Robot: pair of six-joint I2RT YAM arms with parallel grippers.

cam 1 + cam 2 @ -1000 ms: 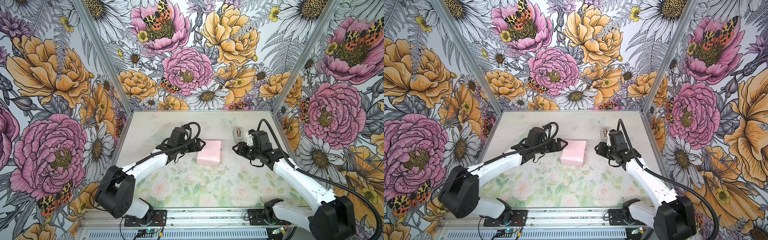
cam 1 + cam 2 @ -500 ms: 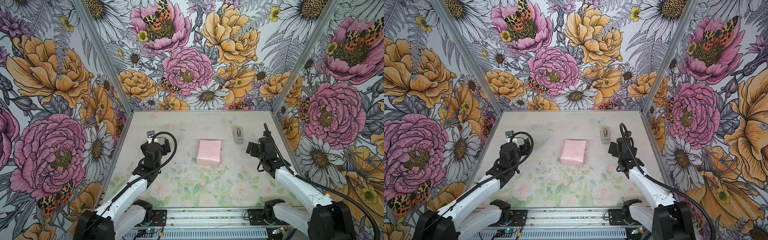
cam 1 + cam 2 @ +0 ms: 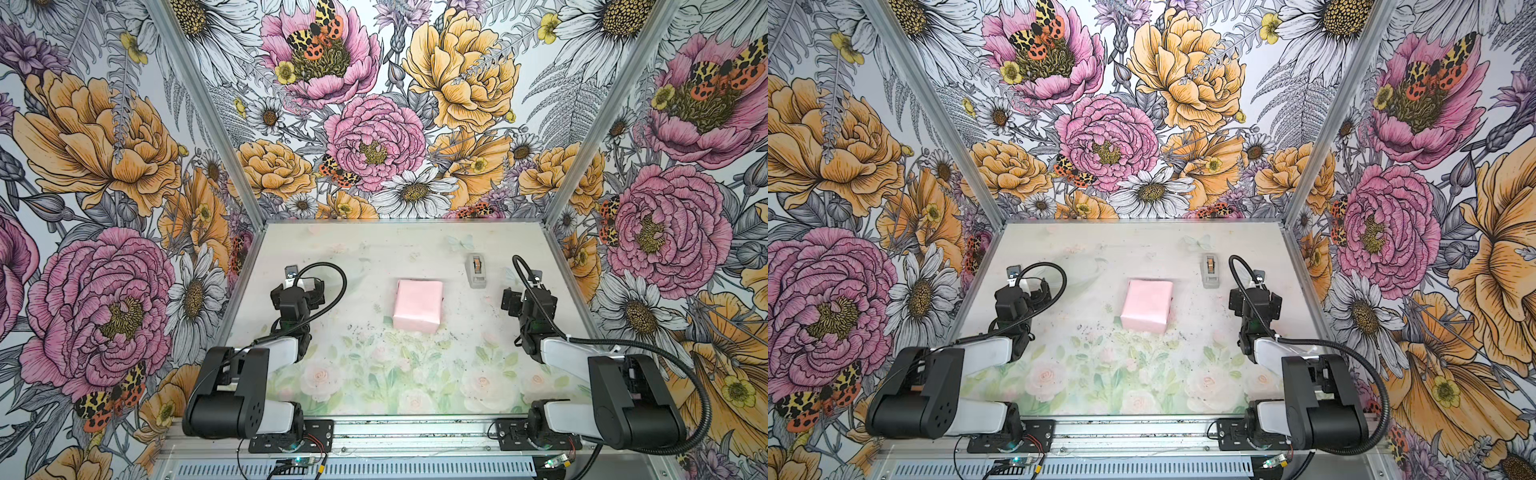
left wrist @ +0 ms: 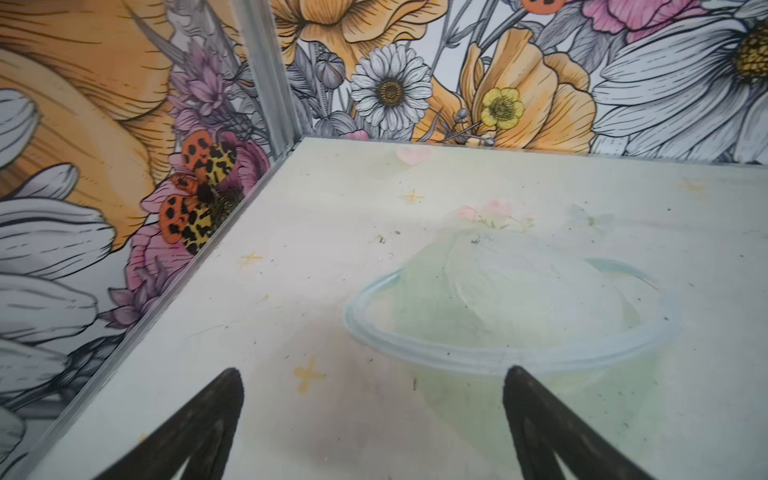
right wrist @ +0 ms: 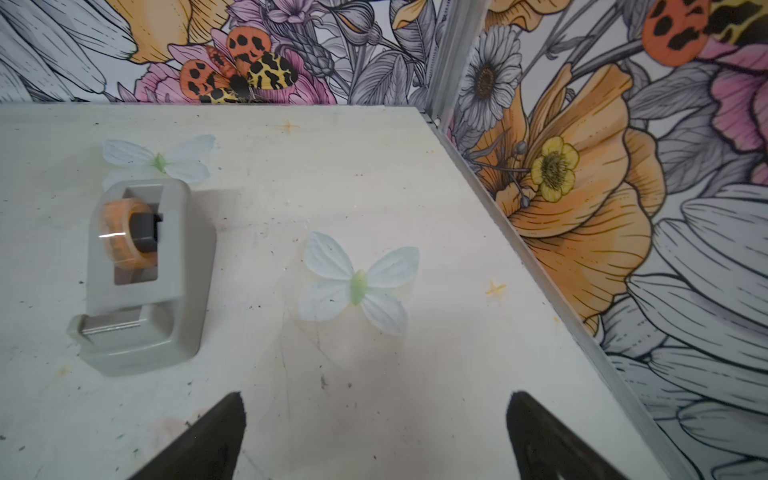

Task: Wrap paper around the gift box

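Note:
The paper (image 3: 417,305) shows its pale pink face, folded into a squarish parcel in the middle of the table in both top views (image 3: 1147,305). The gift box is hidden inside it. My left gripper (image 3: 305,286) is drawn back to the left of the parcel, well apart from it. In the left wrist view it (image 4: 372,374) is open over bare table with nothing between the fingers. My right gripper (image 3: 519,293) is off to the parcel's right, and in the right wrist view it (image 5: 374,399) is open and empty as well.
A grey tape dispenser (image 3: 477,270) with an orange roll stands behind and right of the parcel, just ahead of my right gripper (image 5: 145,274). The floral side walls (image 4: 104,124) and their metal frame rails (image 5: 540,266) run close beside both grippers.
Both arms have pulled back from the parcel to their own sides and folded toward their bases. The right gripper has opened wide. The parcel has stayed in place.

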